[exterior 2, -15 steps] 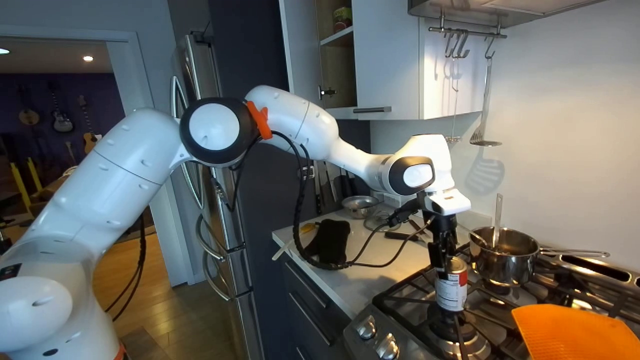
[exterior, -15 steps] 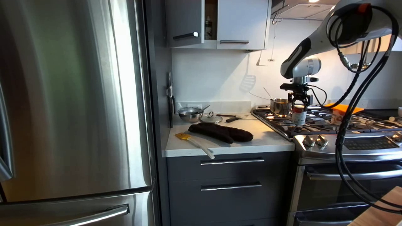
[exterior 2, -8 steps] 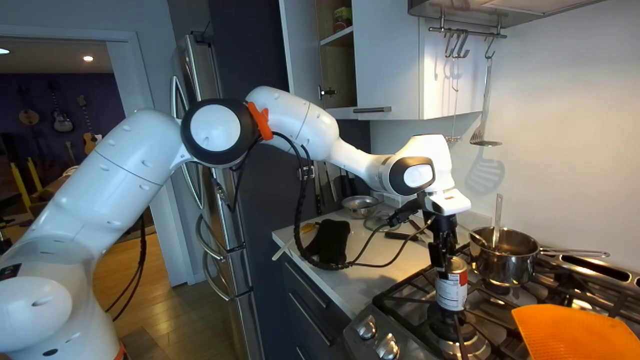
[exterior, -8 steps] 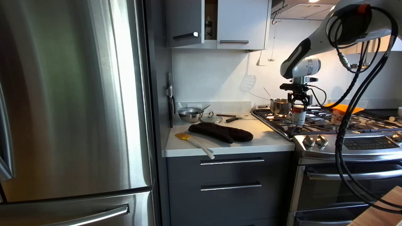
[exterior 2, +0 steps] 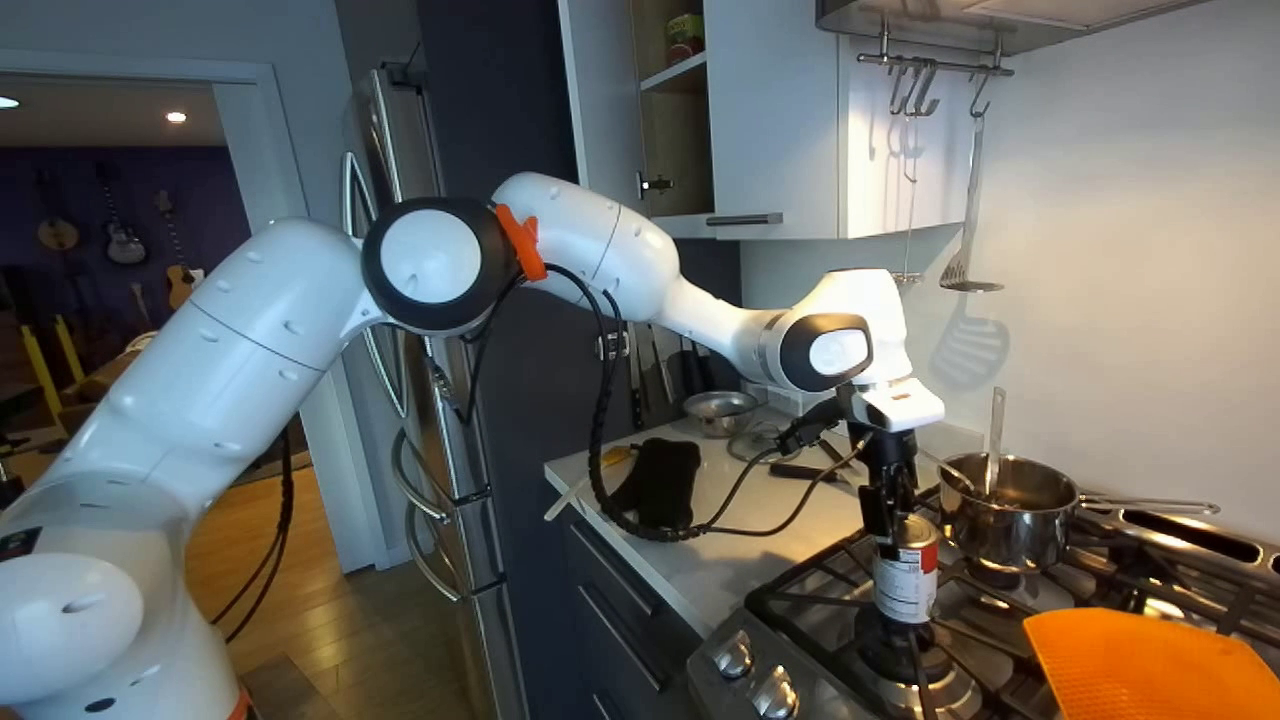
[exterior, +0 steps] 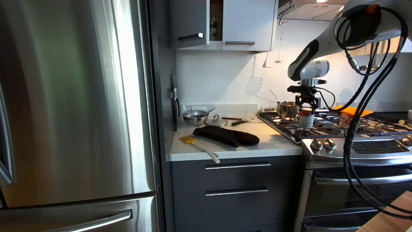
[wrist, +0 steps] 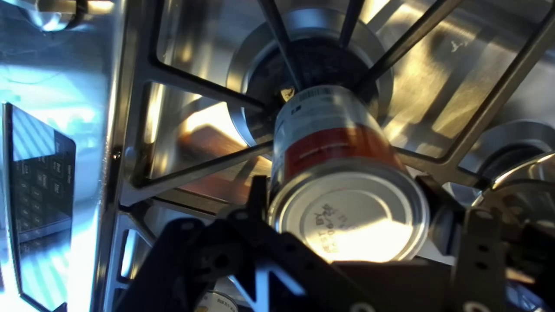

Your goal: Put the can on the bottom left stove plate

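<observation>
The can [exterior 2: 906, 588], with a white and red label, stands upright over the front-left burner [exterior 2: 905, 668], seen in both exterior views; it also shows here [exterior: 306, 121]. In the wrist view the can's bright metal end [wrist: 342, 208] faces the camera and its far end lies over the black burner cap [wrist: 318, 60] and grate. I cannot tell if its base touches the grate. My gripper [wrist: 344, 186] has one finger on each side of the can's upper rim and is shut on it. In the exterior views my gripper [exterior 2: 898, 540] points straight down.
A shiny pot [exterior 2: 1010, 520] with utensils stands behind the can. An orange-topped item [exterior: 346, 119] is on the cooktop, its orange sheet [exterior 2: 1150, 660] near the camera. A dark oven mitt [exterior: 225, 136] and spatula [exterior: 201, 148] lie on the counter. Control knobs [exterior 2: 735, 655] line the stove's front.
In the last half second my gripper and the can have stayed in place. Everything else is unchanged.
</observation>
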Action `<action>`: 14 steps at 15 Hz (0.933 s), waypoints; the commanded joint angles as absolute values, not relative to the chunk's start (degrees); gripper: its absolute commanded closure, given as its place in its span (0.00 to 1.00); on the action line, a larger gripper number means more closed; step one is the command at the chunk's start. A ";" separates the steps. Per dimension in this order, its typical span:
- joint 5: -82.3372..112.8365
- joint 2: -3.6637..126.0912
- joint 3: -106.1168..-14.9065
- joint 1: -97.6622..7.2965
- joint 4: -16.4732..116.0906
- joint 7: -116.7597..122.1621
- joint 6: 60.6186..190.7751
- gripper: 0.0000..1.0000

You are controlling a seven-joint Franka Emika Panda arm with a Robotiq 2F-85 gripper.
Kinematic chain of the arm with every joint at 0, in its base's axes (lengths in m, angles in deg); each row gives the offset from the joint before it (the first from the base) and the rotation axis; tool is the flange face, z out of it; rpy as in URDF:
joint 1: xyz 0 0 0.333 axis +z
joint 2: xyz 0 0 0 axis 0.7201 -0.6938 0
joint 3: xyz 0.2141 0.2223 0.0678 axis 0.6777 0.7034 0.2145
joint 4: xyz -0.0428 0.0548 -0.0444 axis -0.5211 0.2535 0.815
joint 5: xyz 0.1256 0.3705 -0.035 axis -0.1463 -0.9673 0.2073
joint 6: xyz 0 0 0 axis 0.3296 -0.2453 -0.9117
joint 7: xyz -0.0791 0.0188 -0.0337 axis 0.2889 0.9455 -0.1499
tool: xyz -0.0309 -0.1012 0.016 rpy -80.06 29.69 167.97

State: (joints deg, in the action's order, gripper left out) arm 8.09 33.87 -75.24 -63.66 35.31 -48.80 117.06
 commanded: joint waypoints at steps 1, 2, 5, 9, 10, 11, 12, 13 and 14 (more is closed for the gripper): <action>7.24 33.65 -74.65 -64.65 33.76 -47.82 115.40 0.07; 7.26 33.71 -74.66 -64.65 33.82 -47.82 115.40 0.02; 7.35 34.00 -74.64 -64.65 33.82 -47.62 115.27 0.00; 7.29 35.43 -74.07 -64.60 34.42 -45.80 114.32 0.00; 7.40 36.48 -73.91 -64.29 35.51 -44.63 113.72 0.00; 7.66 37.02 -73.88 -64.08 35.84 -43.88 112.82 0.00; 8.01 37.94 -73.87 -63.69 36.49 -43.12 111.49 0.00; 8.34 38.98 -73.89 -63.27 37.31 -42.30 110.73 0.00; 8.66 39.86 -73.99 -62.83 37.93 -41.65 110.10 0.00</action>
